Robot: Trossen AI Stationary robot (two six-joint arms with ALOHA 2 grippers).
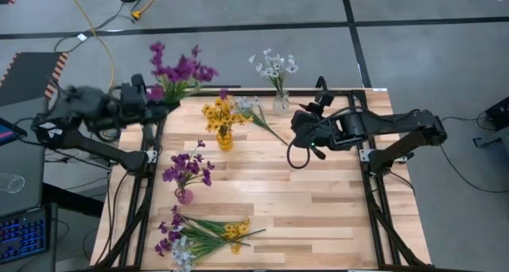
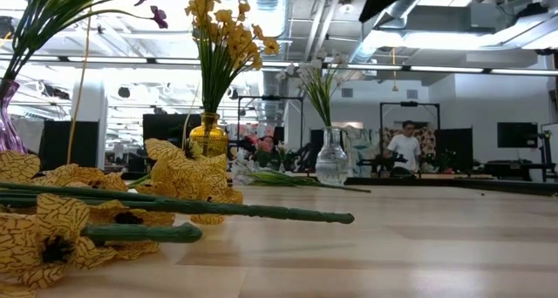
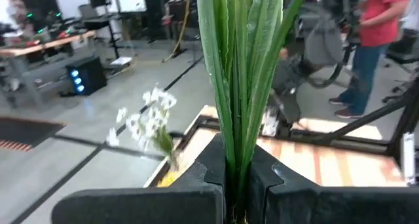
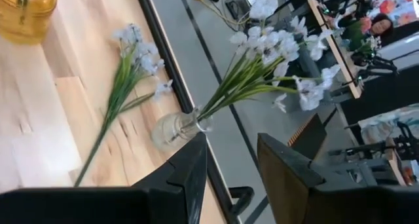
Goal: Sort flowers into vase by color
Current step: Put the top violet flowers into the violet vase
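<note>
A bunch of purple flowers is held by its green stems in the left gripper, whose jaws are closed tight on the stems; the blossoms stand just ahead of the jaws, past the far left corner of the counter. The right gripper is held over the far part of the counter with its jaws parted and nothing between them. Directly ahead of those jaws stands a clear glass vase with white flowers in it, at the counter's far edge. Beside that vase, off to one side of the right jaws, a loose spray of pale-blue flowers lies flat on the wood. Between the two grippers a yellow vase with yellow flowers is seen. Nearer the middle of the counter, well back from the left jaws, a purple vase with purple blossoms stands upright. A mixed heap of loose flowers, purple, yellow and pale, lies at the near edge, well apart from both sets of jaws. A person stands in the room beyond.
</note>
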